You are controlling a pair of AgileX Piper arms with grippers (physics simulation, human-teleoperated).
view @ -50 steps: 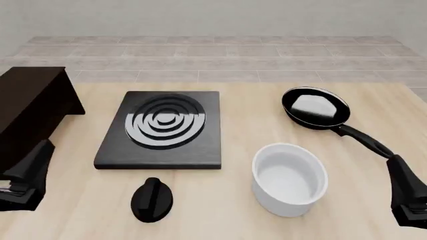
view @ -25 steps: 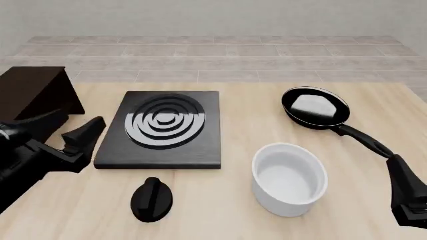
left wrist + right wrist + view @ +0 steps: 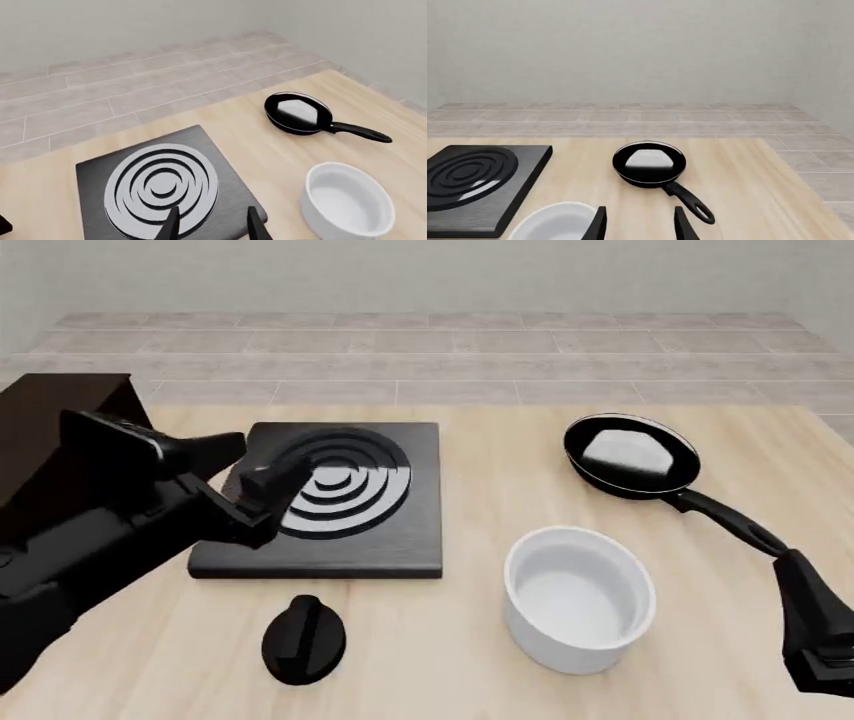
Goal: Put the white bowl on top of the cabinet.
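Observation:
The white bowl [image 3: 581, 598] stands upright and empty on the table at the front right; it also shows in the left wrist view [image 3: 347, 205] and the right wrist view [image 3: 557, 222]. The dark cabinet [image 3: 54, 420] stands at the far left, partly hidden by my left arm. My left gripper [image 3: 256, 465] is open and empty, above the stove plate's left side, well left of the bowl; its fingers show apart in the left wrist view [image 3: 212, 230]. My right gripper [image 3: 801, 590] sits at the front right, right of the bowl; it is open and empty in the right wrist view [image 3: 637, 227].
A flat black stove plate [image 3: 334, 530] with silver rings lies left of centre. A black frying pan [image 3: 630, 455] lies at the back right, its handle pointing towards my right arm. A black knob [image 3: 304, 638] lies in front of the stove plate.
My left arm has risen from the front left corner and swung right and forward, over the stove plate's left side. The right arm and the bowl have not moved.

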